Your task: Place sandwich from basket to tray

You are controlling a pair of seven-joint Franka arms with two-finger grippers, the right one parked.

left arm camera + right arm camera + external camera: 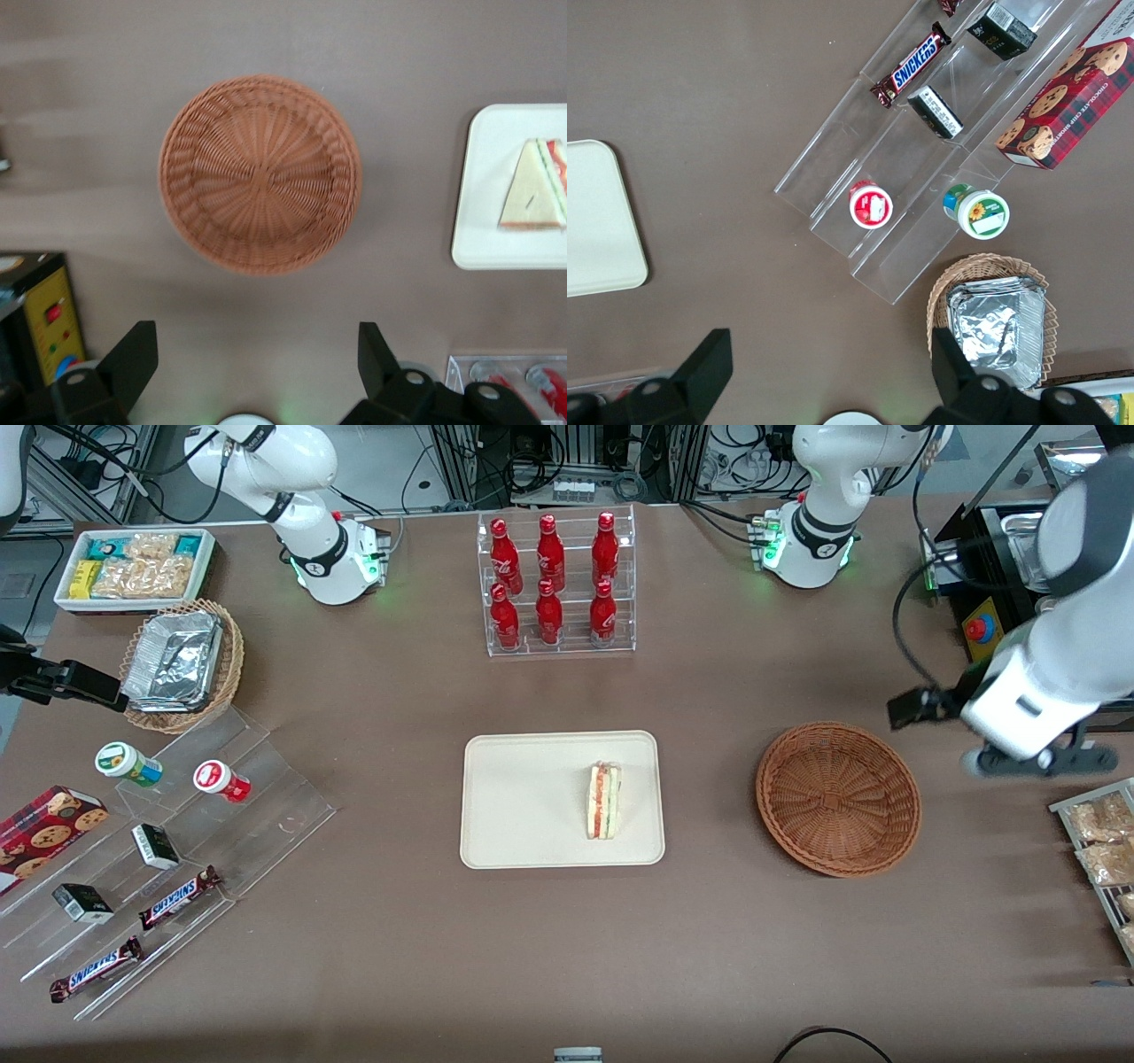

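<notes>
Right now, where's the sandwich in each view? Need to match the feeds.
Front view: the sandwich lies on the tray, at the tray's end nearer the basket.
Left wrist view: the sandwich lies on the tray, apart from the empty basket; the hand is open, above the table beside the basket.
Right wrist view: not in it; only a bare tray corner.
Shared landmark: the tray.

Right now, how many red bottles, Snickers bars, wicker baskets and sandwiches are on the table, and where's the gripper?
Red bottles: 6
Snickers bars: 2
Wicker baskets: 2
Sandwich: 1, on the tray
Total: 11
The gripper hangs open above the table, beside the reddish-brown basket.
</notes>
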